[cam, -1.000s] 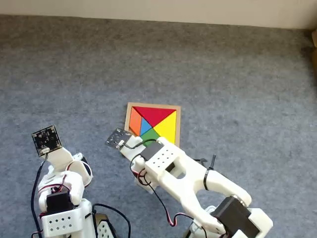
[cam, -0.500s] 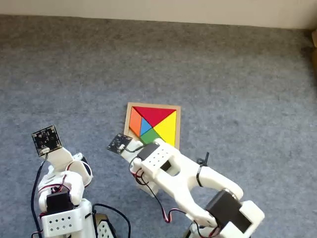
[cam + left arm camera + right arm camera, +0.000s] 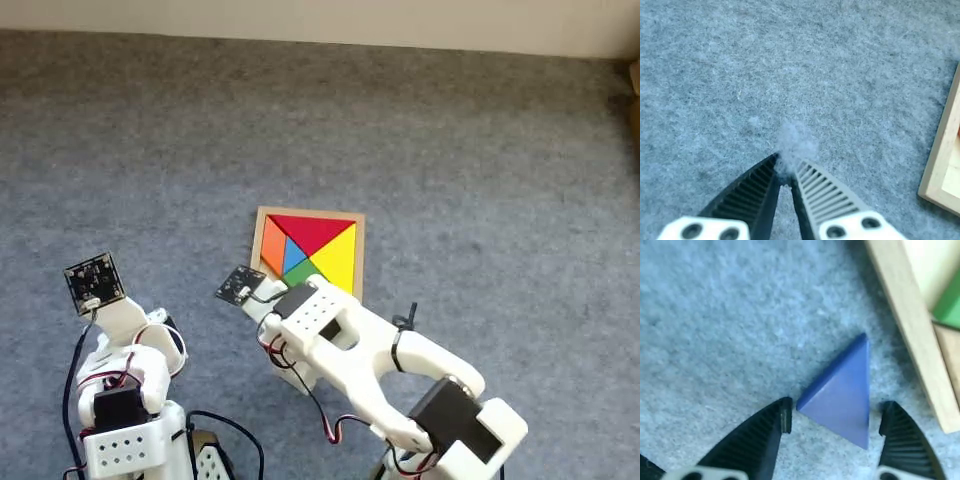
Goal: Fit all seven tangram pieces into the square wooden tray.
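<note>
Left arm point(image 3: 125, 390): it stands at the near left of the grey carpet point(image 3: 450, 150) in the high view, well apart from the tray.
Left gripper point(image 3: 785, 172): seen from its own wrist, the two fingers are clenched tip to tip with nothing between them. They sit low over bare carpet, with one corner of the tray point(image 3: 945, 150) off to the side.
Right gripper point(image 3: 837, 415): seen from its own wrist, the fingers are spread wide and hold nothing. One tip is on each side of a loose piece, and neither touches it.
Dark blue triangle point(image 3: 840, 390): it lies flat on the carpet between those spread fingers, just outside the tray wall point(image 3: 905, 325) and near it without touching. In the high view the right arm's wrist lies over this spot.
Tray point(image 3: 310, 213): a square wooden frame at the middle of the carpet. Its near edge is covered by the right arm point(image 3: 380, 370).
In the tray, high view: orange piece point(image 3: 272, 250) at the left, then light blue piece point(image 3: 294, 256) and green piece point(image 3: 303, 272). Red piece point(image 3: 312, 232) runs along the far side and yellow piece point(image 3: 338, 258) sits at the right. All lie flat and edge to edge.
In the tray, right wrist view: the green piece point(image 3: 947, 310) sits against the inner wall. A pale patch beyond it is the tray's bare wooden floor.
Right arm: it reaches in from the near right, with its wrist at the tray's near left corner.
</note>
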`<state>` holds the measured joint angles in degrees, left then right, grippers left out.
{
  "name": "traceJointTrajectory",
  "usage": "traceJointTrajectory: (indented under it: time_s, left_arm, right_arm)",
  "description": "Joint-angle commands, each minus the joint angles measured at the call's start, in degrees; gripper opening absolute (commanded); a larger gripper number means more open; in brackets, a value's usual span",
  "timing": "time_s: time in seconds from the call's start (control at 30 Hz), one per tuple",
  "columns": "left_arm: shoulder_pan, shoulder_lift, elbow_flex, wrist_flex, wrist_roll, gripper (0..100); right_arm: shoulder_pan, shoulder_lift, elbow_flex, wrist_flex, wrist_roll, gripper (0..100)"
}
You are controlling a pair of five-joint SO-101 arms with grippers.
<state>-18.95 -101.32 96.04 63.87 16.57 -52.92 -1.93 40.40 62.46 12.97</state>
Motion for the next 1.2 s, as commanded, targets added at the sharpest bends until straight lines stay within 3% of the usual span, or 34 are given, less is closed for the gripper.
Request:
traceJointTrajectory:
  time_s: [0.0,0.3,0.5,0.73,1.17]
  left_arm:
    - [-0.7,-1.4,1.2,-0.4,0.4,1]
    - [-0.7,-1.4,1.2,-0.4,0.4,1]
    - [-0.7,-1.4,1.2,-0.4,0.4,1]
    - [-0.7,-1.4,1.2,-0.4,0.4,1]
    - [-0.7,-1.4,1.2,-0.4,0.4,1]
  right_arm:
    - [0.6,-3.6,-0.8,-4.0,-0.8,27.0]
    - [3.2,1.4,-0.9,-4.3,-0.8,26.6]
    - [3.1,2.9,-0.9,-4.3,-0.7,15.2]
    - [2.8,2.4,-0.9,-3.6,-0.7,13.5]
    - [-1.0,-16.5,-0.4,0.6,-1.0,13.5]
